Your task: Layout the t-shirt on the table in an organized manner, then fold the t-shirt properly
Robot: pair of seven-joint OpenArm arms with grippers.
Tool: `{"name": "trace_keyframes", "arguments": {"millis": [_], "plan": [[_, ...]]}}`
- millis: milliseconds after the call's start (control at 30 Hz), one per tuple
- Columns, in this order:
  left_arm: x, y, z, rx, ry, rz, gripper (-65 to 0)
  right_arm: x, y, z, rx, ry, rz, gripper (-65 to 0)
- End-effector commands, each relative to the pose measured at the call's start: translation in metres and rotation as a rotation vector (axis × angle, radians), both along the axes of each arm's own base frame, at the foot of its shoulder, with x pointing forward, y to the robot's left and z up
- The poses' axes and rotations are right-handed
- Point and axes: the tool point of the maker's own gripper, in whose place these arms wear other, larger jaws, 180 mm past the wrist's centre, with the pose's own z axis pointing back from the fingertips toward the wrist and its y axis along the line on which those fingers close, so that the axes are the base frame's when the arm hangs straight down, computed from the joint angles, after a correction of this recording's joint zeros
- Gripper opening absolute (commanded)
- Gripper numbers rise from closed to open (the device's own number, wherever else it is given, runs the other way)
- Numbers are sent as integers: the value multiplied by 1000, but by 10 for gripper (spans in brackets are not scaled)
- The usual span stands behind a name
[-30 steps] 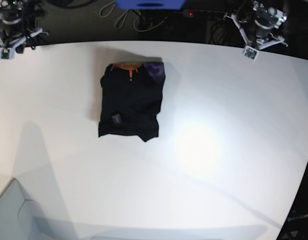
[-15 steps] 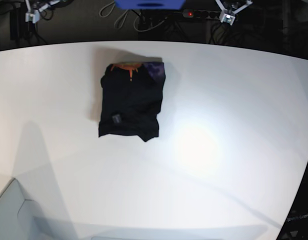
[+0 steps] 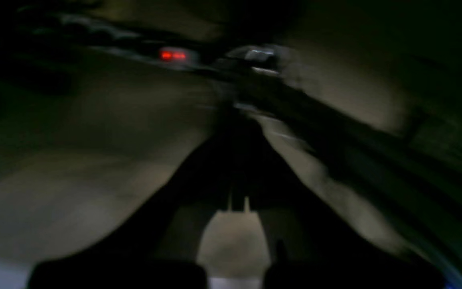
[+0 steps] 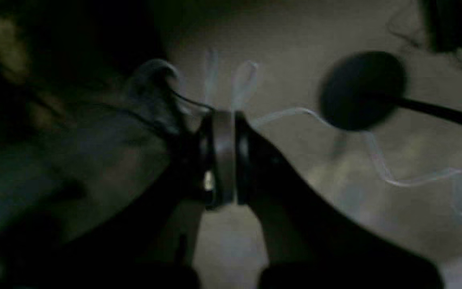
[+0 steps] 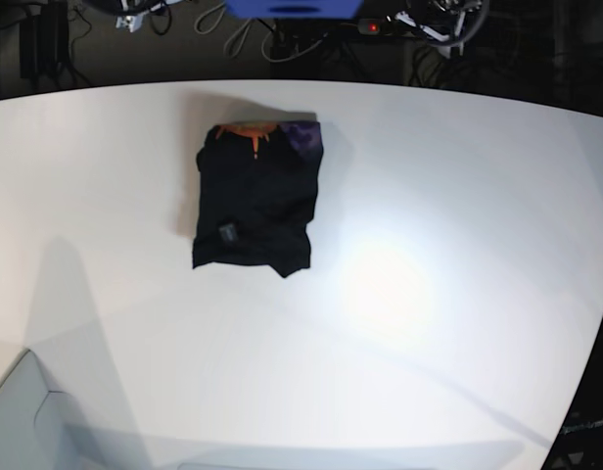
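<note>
Jaws on both arms are pressed together, nothing pinched.

Left wrist view: left gripper (image 3: pixel 237 202) is a dark silhouette, fingers meeting at a thin seam, empty. It points at dim floor and a power strip (image 3: pixel 173 55) with a red light. Very blurred, no shirt in shot, just a pale strip of table edge at bottom left.

Right wrist view: right gripper (image 4: pixel 223 156) has its pads flush together, nothing between them. Behind it is dim floor, a pale cable (image 4: pixel 379 160) and a dark round blob on a stem that I cannot identify. No shirt here either.

Base view: the t-shirt (image 5: pixel 255 199) lies on the table (image 5: pixel 458 294) as a compact, roughly rectangular folded bundle, nearer the far edge and left of centre. The orange neck label (image 5: pixel 251 134) and purple patch (image 5: pixel 303 137) sit at its far end. The near hem is slightly ragged, with one corner poking down. Neither gripper is over the table; only bits of arm hardware and cables show past the far edge.

Judgement: the fold looks done or nearly so, with both arms off the table but still moving.

Risks:
- The uneven near edge could slacken and open the fold, since the cloth is soft and nothing holds it.
- If an arm sweeps back low over the far edge, it could snag the collar end and drag the bundle.
- Any re-grip on the top layer alone would peel the fold apart.
</note>
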Motion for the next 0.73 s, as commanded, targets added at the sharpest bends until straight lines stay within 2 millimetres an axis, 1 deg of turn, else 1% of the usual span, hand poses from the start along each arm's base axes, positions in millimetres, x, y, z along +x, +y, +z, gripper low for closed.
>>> {"name": "trace_keyframes", "arguments": {"millis": [0, 67, 100, 133, 167, 233, 267, 400, 467, 600, 667, 700], "plan": [[1, 11, 1, 57, -4, -46, -649, 2, -6, 1, -60, -11, 34, -650], [2, 9, -2, 132, 18, -119, -649, 2, -15, 2, -168, 25, 127, -650], [6, 9, -2, 157, 20, -146, -649, 7, -21, 4, -224, 31, 173, -650], [15, 7, -3, 180, 13, -165, -649, 11, -25, 6, -276, 44, 231, -650], [23, 9, -2, 195, 13, -178, -649, 13, -27, 6, -314, 63, 286, -650], [28, 9, -2, 213, 14, -197, -649, 14, -30, 7, -370, 103, 363, -650], [28, 3, -3, 216, 15, -200, -649, 15, -32, 7, -389, 115, 391, -650], [32, -3, -3, 231, 9, -208, -649, 14, -40, 8, -407, 133, 421, -650], [33, -5, -3, 228, 9, -208, -649, 22, -42, 8, -411, 123, 418, -650], [32, -14, -5, 213, 7, -212, -649, 22, -42, 7, -410, 130, 416, -650], [32, -16, -5, 212, 6, -241, -649, 21, -39, 6, -402, 140, 410, -650], [32, -17, -5, 212, 5, -250, -649, 23, -33, 5, -394, 135, 408, -650]]}}
